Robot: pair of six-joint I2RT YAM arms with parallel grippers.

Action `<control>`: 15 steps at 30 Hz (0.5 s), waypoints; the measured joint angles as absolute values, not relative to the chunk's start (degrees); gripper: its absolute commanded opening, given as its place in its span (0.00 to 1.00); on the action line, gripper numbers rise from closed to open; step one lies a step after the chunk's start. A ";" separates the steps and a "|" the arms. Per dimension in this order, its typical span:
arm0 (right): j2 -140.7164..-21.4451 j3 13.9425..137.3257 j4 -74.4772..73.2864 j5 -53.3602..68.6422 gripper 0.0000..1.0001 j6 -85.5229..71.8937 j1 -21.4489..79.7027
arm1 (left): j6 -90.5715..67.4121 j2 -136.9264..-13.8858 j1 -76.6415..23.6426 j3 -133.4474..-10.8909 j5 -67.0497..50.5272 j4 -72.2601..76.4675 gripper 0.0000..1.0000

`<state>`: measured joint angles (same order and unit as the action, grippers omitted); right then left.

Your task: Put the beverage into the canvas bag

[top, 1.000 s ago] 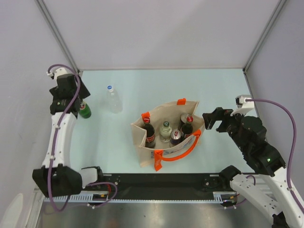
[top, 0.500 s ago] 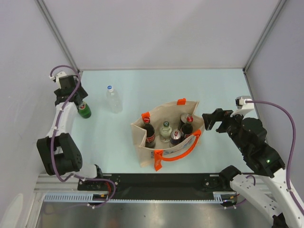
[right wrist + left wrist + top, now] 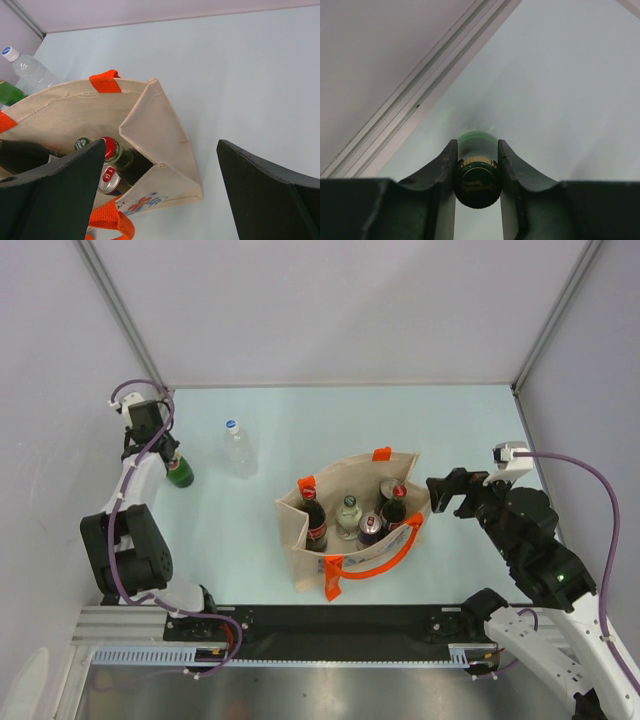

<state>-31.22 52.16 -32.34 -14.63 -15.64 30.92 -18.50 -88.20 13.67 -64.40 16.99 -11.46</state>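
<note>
The beverage, a green glass bottle (image 3: 181,473) with a dark cap, stands at the table's far left near the wall. My left gripper (image 3: 167,454) is shut on its neck; in the left wrist view both fingers press the bottle (image 3: 477,176) just under the cap. The beige canvas bag (image 3: 296,523) with orange handles stands open in the middle and holds several bottles and two cans. My right gripper (image 3: 446,494) hovers open just right of the bag, with the bag's corner (image 3: 165,131) below its spread fingers.
A clear plastic water bottle (image 3: 238,448) with a blue cap stands between the green bottle and the bag. The left wall and its metal rail (image 3: 405,107) run close behind the green bottle. A black rail (image 3: 330,625) crosses the near edge.
The left gripper has closed on the green bottle's neck, and the left arm's elbow has drawn back toward the wall. The right arm and the bag have not moved.
</note>
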 measured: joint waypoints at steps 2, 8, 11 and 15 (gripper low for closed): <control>-31.22 52.16 -32.16 -14.61 1.00 -15.64 30.92 | -17.89 -88.07 13.69 -64.40 17.54 -11.42 0.14; -31.22 52.16 -31.86 -14.57 1.00 -15.81 30.92 | -17.96 -87.13 13.04 -64.40 17.85 -13.58 0.00; -31.20 52.12 -31.88 -14.57 1.00 -15.97 30.92 | -17.91 -86.17 11.49 -64.40 18.20 -16.16 0.00; -31.09 52.07 -31.97 -14.55 1.00 -16.29 30.92 | -17.96 -84.55 8.38 -64.25 18.20 -19.77 0.00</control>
<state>-31.09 52.07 -31.97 -14.55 -16.29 30.92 -17.96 -84.55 8.38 -64.25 18.20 -19.77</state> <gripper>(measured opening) 0.995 0.377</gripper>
